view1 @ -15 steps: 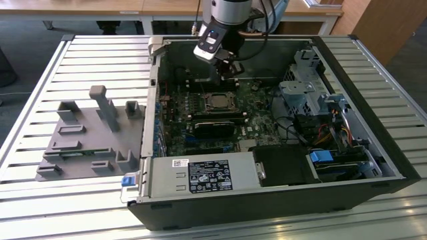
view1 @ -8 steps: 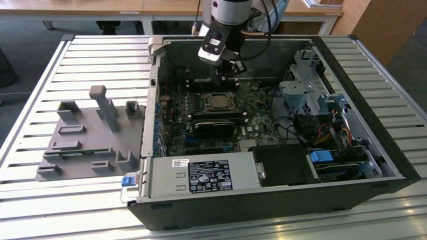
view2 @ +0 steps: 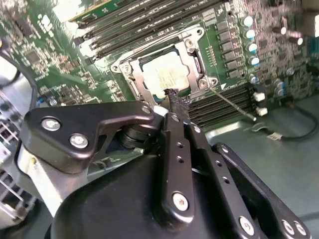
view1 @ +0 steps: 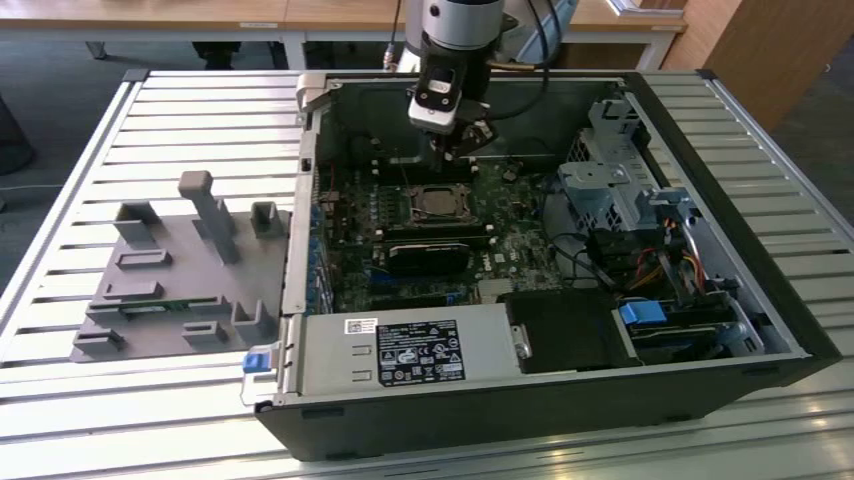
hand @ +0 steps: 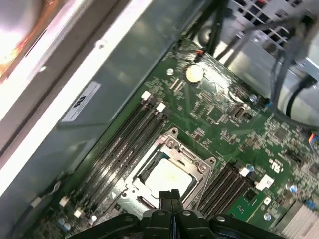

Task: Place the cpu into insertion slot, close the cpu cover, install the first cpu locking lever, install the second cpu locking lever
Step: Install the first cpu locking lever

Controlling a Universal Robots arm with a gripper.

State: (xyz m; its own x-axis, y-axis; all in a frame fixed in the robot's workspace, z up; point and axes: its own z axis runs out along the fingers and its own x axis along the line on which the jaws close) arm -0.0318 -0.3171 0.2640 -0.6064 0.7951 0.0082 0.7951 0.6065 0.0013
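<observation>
Room: wooden desks stand at the back, in the upper part of the exterior view.
Worktop: the worktop [view1: 107, 110] is made of long metal slats. A grey holder block [view1: 174, 280] sits at the exterior view's left.
Computer case: the big black computer case [view1: 561, 400] lies open in the middle of the exterior view. Its green board [hand: 219, 114] faces up.
Tool: the tool [view1: 458, 158] hangs in the upper middle of the exterior view, over the board. Both wrist views show its two fingers pressed together with nothing between them [view2: 175, 97] [hand: 169, 193].
Cpu: the cpu [view1: 435, 204] sits flat in its slot, near the middle of the case. Its pale top shows in both wrist views [view2: 162, 74] [hand: 167, 177].
Cpu cover: the cpu cover [view2: 192, 50] lies down around the chip, and the chip shows through its window. It looks the same in the first wrist view [hand: 192, 157].
Thin rod: a thin metal rod [view2: 232, 103] sticks out from one corner of the slot. I think it is a locking lever, and it looks loose.
Tool and slot: the tip is close to the edge of the slot. I cannot tell if it touches.
Step in hand: the chip looks placed and the cover looks closed, so I think the first lever is the job now.
What the lever move calls for: the rod is thin and springy. The shut tip must meet it just right, push slowly, and stay off the chip.
</observation>
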